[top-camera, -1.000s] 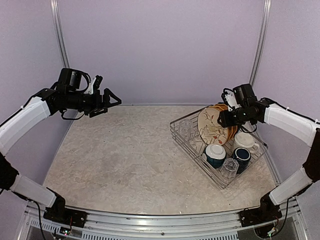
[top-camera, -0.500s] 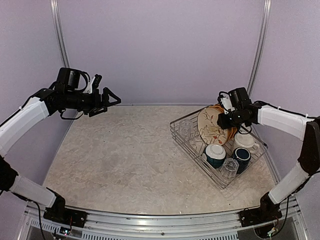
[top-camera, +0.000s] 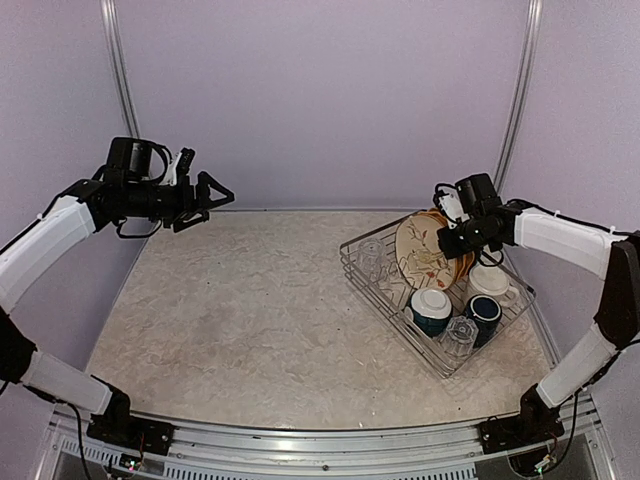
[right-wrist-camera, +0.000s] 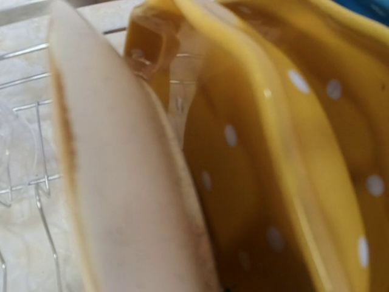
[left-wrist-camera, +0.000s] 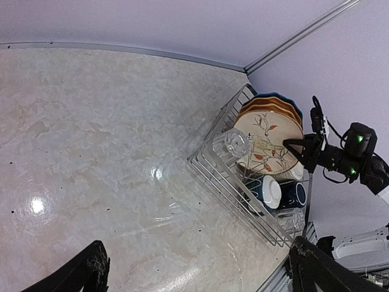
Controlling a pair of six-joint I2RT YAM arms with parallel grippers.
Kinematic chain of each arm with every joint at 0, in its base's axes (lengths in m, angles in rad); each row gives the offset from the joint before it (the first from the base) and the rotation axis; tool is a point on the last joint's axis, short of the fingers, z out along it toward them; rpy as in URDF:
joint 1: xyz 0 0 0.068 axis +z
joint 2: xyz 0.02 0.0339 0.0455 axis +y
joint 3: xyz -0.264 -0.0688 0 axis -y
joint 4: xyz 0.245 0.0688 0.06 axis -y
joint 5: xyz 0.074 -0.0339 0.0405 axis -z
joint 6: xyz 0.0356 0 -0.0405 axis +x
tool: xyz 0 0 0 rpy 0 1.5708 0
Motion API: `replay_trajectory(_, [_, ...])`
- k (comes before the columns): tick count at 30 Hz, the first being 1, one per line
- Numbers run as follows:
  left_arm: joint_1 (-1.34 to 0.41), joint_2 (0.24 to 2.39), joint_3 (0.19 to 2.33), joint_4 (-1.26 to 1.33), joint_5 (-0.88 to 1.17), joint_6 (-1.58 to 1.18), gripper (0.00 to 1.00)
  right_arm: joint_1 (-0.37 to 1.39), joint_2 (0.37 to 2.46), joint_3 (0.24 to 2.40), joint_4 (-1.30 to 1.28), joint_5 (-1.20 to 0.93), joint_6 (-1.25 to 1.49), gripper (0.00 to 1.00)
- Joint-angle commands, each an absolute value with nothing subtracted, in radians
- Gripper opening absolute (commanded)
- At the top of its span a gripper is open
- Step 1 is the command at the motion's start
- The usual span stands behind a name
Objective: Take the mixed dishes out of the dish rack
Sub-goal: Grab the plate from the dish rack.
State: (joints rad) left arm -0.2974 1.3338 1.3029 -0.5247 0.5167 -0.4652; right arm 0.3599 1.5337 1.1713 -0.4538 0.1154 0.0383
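The dish rack [top-camera: 395, 315] stands at the right of the table. In it the cream floral plate [top-camera: 422, 255] leans upright in front of the orange plates [top-camera: 462, 262]. A teal bowl [top-camera: 431, 308], a navy mug [top-camera: 483, 312], a cream mug [top-camera: 490, 283] and two clear glasses [top-camera: 371, 255] [top-camera: 460, 335] lie around them. My right gripper [top-camera: 447, 238] sits on the cream plate's right rim, closed down on it. Its wrist view is filled by that cream plate [right-wrist-camera: 115, 182] and a white-dotted orange plate [right-wrist-camera: 255, 170]; its fingers are hidden there. My left gripper [top-camera: 215, 192] hangs open and empty, high at the far left.
The left wrist view looks down on the marbled tabletop [left-wrist-camera: 109, 152], with the rack [left-wrist-camera: 225, 182] by the back right corner. A blue plate edge [left-wrist-camera: 276, 96] shows behind the orange ones. Purple walls close in the back and both sides.
The right gripper has crept left onto the cream plate's rim and its jaws have narrowed. The left arm has drifted slightly left and up, still open.
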Motion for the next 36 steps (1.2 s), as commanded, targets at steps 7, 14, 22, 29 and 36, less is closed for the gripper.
replay_trajectory(7, [-0.337,1.362,1.3,-0.535,0.477,-0.432,0.99,0.375,1.459,1.272,-0.525,0.113,0.065,0.0])
replay_trajectory(14, [-0.325,1.381,1.288,-0.515,0.481,-0.44,0.99,0.376,1.389,1.272,-0.524,0.107,0.123,0.0])
replay_trajectory(22, [-0.324,1.385,1.266,-0.485,0.487,-0.446,0.99,0.376,1.312,1.247,-0.507,0.077,0.224,0.0])
replay_trajectory(29, [-0.32,1.375,1.257,-0.469,0.491,-0.452,0.99,0.376,1.25,1.204,-0.446,0.047,0.318,0.0])
replay_trajectory(36, [-0.325,1.348,1.245,-0.451,0.502,-0.455,0.99,0.376,1.203,1.15,-0.366,0.026,0.441,0.0])
